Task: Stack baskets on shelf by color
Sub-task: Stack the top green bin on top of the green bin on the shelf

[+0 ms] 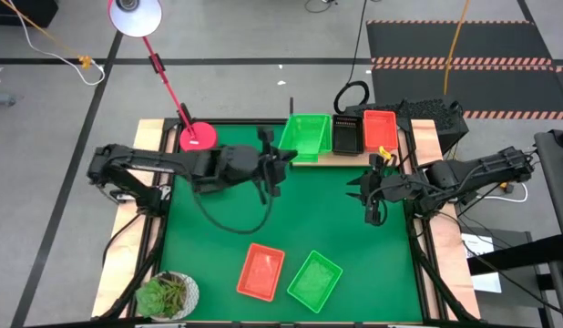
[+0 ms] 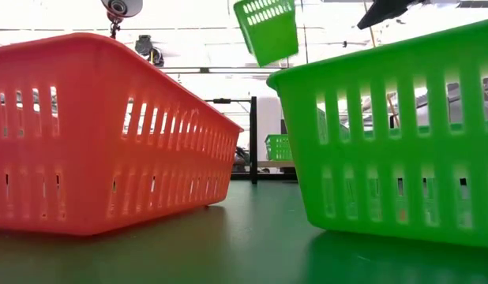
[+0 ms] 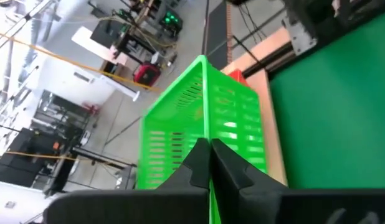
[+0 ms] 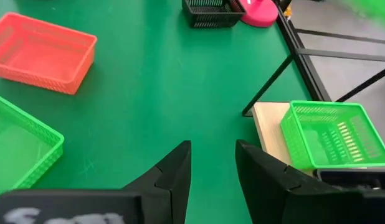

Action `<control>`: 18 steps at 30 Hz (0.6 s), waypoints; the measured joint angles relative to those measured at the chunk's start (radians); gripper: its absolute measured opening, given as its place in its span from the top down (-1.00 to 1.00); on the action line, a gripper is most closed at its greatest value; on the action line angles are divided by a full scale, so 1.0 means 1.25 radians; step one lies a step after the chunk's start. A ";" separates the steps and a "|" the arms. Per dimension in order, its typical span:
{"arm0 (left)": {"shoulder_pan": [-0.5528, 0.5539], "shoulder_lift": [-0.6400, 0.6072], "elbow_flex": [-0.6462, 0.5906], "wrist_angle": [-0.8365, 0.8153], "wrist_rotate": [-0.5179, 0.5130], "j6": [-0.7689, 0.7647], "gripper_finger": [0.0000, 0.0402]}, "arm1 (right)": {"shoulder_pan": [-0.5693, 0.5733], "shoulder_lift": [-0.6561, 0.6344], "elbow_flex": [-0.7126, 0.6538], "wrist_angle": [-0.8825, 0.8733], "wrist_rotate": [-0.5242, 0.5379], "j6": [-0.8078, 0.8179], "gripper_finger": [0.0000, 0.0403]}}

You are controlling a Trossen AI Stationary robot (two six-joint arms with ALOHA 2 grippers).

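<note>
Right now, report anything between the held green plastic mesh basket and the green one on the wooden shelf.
Nothing visible. Left gripper holds the lifted basket above the shelf basket; right gripper waits aside.

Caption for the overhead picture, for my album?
Left gripper carries a green basket above the wooden shelf; right gripper waits open.

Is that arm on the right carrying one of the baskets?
No. The right gripper has its fingers open over bare green mat with nothing between them; the left gripper holds the green basket.
</note>
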 joint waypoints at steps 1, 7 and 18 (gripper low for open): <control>0.011 0.022 0.017 0.001 0.004 0.005 1.00 | 0.000 -0.004 0.000 -0.007 0.001 0.000 0.41; 0.066 0.152 0.098 0.000 0.003 0.050 1.00 | 0.000 -0.036 0.000 -0.024 0.033 0.019 0.41; 0.124 0.316 0.159 0.028 0.002 0.099 1.00 | 0.000 -0.089 0.000 -0.064 0.068 0.039 0.41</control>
